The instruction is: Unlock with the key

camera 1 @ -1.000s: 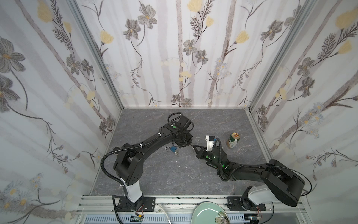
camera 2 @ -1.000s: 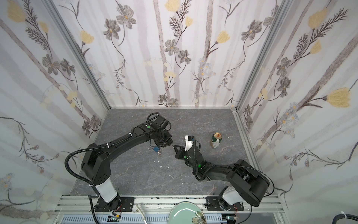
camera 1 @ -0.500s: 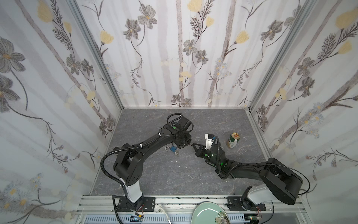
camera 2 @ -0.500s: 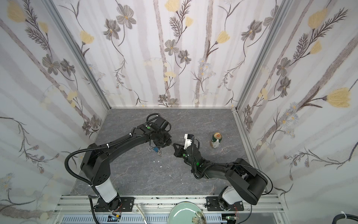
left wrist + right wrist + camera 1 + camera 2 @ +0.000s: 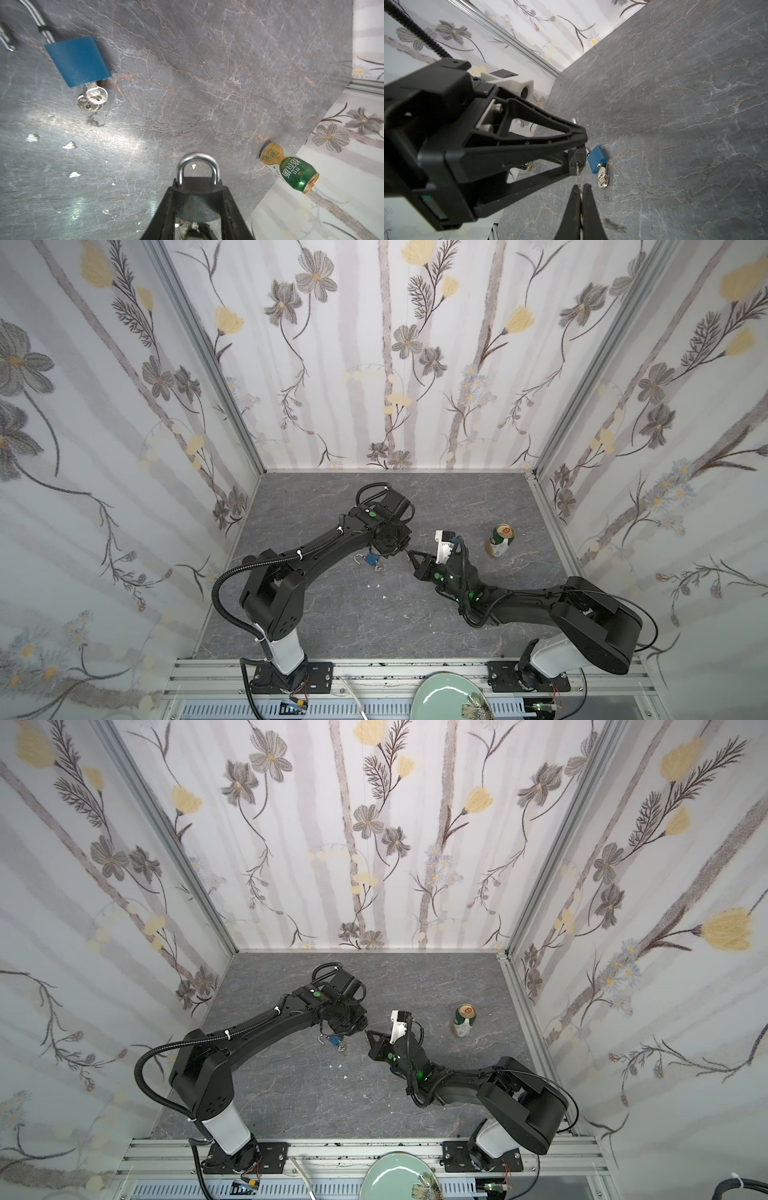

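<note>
the right gripper (image 5: 581,188) is pinched fully closed on the bow of a small silver key (image 5: 577,173), whose blade runs straight out from between the fingertips to the underside of a black padlock (image 5: 197,198). the blade's tip meets the padlock at its keyhole face; how deep it sits cannot be told. the left gripper (image 5: 197,190) clamps that padlock by its two flat sides, jaws partly apart around the body, holding it above the table. the padlock's steel shackle (image 5: 197,159) points away from the left wrist, both legs seated in the body. in both top views the two grippers meet tip to tip near the middle of the grey stone-patterned tabletop (image 5: 332,622). just beside them on the table lies a blue padlock (image 5: 78,61) with its shackle swung open and a bunch of keys (image 5: 93,99) at its lower end. a few white scraps (image 5: 378,585) lie nearby. a green and gold drink can (image 5: 500,540) stands upright well apart, toward the right wall. a pale green plate (image 5: 432,693) sits at the front, beyond the rail.
</note>
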Robot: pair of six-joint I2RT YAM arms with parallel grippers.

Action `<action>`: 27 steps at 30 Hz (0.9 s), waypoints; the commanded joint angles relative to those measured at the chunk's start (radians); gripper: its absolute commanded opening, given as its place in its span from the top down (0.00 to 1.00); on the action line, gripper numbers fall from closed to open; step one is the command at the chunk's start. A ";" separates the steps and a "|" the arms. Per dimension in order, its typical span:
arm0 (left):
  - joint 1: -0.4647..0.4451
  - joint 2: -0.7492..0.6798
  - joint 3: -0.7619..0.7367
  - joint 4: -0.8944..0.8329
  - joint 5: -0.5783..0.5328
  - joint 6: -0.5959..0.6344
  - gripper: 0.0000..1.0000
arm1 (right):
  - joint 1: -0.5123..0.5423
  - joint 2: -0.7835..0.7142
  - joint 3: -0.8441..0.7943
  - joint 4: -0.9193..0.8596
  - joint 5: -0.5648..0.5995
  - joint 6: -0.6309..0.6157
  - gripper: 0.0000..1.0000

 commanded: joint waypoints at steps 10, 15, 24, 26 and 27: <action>-0.016 0.013 0.028 -0.022 0.005 0.059 0.86 | -0.017 0.004 0.025 0.033 -0.048 0.008 1.00; -0.021 0.023 0.028 -0.033 0.014 0.069 0.88 | -0.033 0.000 0.023 0.038 -0.053 0.008 1.00; -0.026 0.031 0.028 -0.023 0.023 0.067 0.88 | -0.039 -0.014 0.005 0.055 -0.057 0.002 1.00; -0.028 0.033 0.028 -0.020 0.028 0.062 0.88 | -0.039 -0.009 0.001 0.071 -0.064 0.003 1.00; -0.028 0.034 0.028 -0.017 0.029 0.063 0.88 | -0.039 -0.007 -0.001 0.075 -0.064 0.005 1.00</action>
